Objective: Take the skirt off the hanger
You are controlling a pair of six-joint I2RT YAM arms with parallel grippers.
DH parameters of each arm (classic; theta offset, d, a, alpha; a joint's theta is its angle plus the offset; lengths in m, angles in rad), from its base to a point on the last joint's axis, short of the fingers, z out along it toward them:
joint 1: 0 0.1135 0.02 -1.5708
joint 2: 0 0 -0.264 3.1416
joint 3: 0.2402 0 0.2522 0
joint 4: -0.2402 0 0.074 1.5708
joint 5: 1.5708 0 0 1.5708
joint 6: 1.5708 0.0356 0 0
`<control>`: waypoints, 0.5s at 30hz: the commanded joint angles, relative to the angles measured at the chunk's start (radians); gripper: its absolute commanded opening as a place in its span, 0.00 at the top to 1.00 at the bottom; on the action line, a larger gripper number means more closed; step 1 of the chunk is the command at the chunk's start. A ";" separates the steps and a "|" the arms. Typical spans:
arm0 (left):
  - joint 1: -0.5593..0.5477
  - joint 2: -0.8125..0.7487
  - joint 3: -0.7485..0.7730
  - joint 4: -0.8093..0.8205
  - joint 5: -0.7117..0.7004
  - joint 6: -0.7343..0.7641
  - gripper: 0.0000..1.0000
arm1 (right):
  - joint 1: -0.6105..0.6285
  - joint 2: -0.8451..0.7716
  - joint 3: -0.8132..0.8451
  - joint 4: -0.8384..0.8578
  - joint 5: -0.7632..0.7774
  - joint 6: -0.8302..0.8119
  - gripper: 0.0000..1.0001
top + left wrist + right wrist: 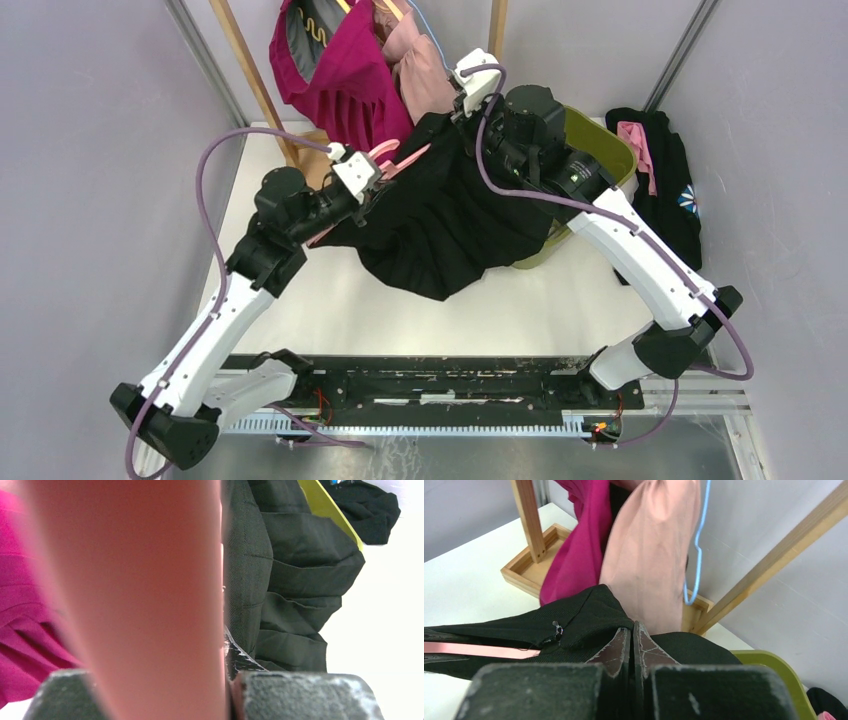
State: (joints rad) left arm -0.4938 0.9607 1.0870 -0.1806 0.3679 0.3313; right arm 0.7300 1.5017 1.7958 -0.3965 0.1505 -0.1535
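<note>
A black pleated skirt point(440, 220) hangs stretched in the air between both arms. Its waistband still sits on a pink hanger point(392, 152). My left gripper point(362, 178) is shut on that hanger's middle; in the left wrist view the hanger point(140, 590) fills the space between the jaws of the gripper point(222, 655), with the skirt point(290, 595) just to its right. My right gripper point(464, 104) is shut on the skirt's waistband. In the right wrist view the closed gripper point(631, 630) pinches the black skirt point(584, 615), and the hanger's bar point(479, 650) shows inside the waist.
A wooden rack point(245, 70) at the back holds a magenta garment point(340, 80) and a pale pink one point(425, 70), beside a blue wire hanger point(696, 550). A yellow-green bin point(605, 145) stands under the right arm. More dark clothes point(665, 180) lie at the far right.
</note>
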 commanded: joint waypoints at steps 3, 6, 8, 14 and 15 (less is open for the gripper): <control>0.008 0.105 0.125 0.184 0.027 -0.019 0.97 | -0.048 -0.035 -0.007 0.053 0.095 0.007 0.99; 0.008 0.141 0.141 0.147 -0.038 0.010 0.97 | -0.049 -0.065 -0.022 0.055 0.118 -0.013 0.99; 0.008 0.162 0.107 0.203 -0.034 0.003 0.97 | -0.049 -0.078 -0.021 0.050 0.092 -0.004 0.99; 0.009 0.293 0.068 0.519 0.052 -0.102 0.97 | -0.046 -0.085 0.015 0.017 -0.068 0.103 0.99; 0.008 0.327 0.086 0.570 0.065 -0.109 0.97 | -0.045 -0.086 0.022 0.016 -0.103 0.121 0.99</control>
State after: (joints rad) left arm -0.4923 1.2118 1.1507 0.0422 0.3965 0.3031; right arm 0.6868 1.4582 1.7672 -0.3985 0.1547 -0.1139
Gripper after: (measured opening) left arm 0.096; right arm 0.021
